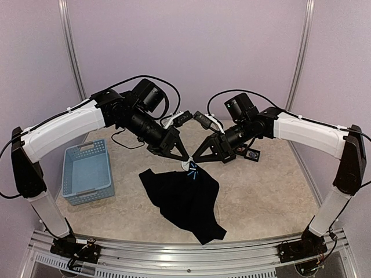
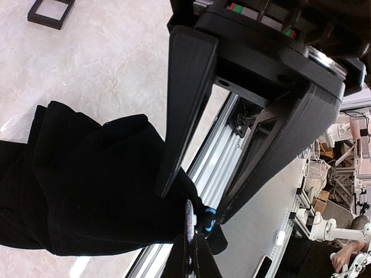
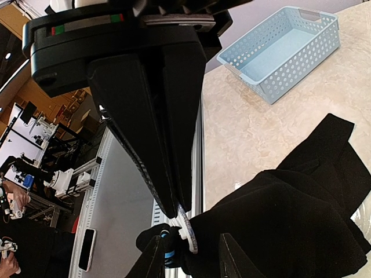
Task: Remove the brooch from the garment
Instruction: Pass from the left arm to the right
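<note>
The black garment (image 1: 185,197) lies on the table with its neck raised to both grippers. It also shows in the left wrist view (image 2: 87,185) and the right wrist view (image 3: 290,220). The brooch (image 1: 188,166), a thin pale disc seen edge-on (image 2: 188,217) (image 3: 188,234), sits at the neck beside the small blue mark (image 2: 210,219). My left gripper is shut on the brooch's rim. My right gripper is partly open, its fingers (image 3: 153,258) straddling the neck cloth and the brooch.
A light-blue basket (image 1: 87,171) (image 3: 284,49) stands at the left of the table. A small black square frame (image 1: 252,155) (image 2: 51,11) lies behind my right gripper. The metal rail (image 1: 174,255) runs along the table's near edge.
</note>
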`<state>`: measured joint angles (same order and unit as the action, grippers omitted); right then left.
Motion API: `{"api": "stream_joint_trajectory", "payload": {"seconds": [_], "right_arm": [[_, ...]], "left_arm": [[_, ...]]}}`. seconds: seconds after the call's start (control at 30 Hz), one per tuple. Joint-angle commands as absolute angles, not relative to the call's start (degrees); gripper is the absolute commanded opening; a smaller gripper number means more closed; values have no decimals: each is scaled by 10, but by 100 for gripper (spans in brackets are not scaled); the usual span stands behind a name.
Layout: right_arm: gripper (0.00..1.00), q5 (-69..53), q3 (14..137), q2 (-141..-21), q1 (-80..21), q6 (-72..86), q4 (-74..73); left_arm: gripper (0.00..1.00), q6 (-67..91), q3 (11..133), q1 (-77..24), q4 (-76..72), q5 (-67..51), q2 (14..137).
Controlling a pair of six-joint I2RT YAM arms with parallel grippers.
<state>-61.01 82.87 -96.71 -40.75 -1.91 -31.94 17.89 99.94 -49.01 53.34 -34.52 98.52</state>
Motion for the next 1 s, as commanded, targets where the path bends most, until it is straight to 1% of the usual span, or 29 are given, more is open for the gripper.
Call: {"api": "stream_joint_trajectory", "payload": {"seconds": [0.0,0.17,0.23,0.47,0.7,0.97], "right_arm": [[34,-603,834,-977,-420,-17,-313],[35,-593,820,-970,-420,15,-269],[37,-588,811,-965,-418,31,-248],[39,-604,771,-941,-403,72,-182],[44,-642,767,-953,-399,72,-188],[42,-671,778,-965,-399,56,-217]], "left_arm": [[0,169,1020,-500,512,-374,998],[0,172,1015,-502,511,-371,994],[0,176,1008,-502,508,-370,990],[0,195,958,-502,474,-369,959],[0,205,927,-491,453,-377,929],[0,206,923,-483,443,-386,919]]}}
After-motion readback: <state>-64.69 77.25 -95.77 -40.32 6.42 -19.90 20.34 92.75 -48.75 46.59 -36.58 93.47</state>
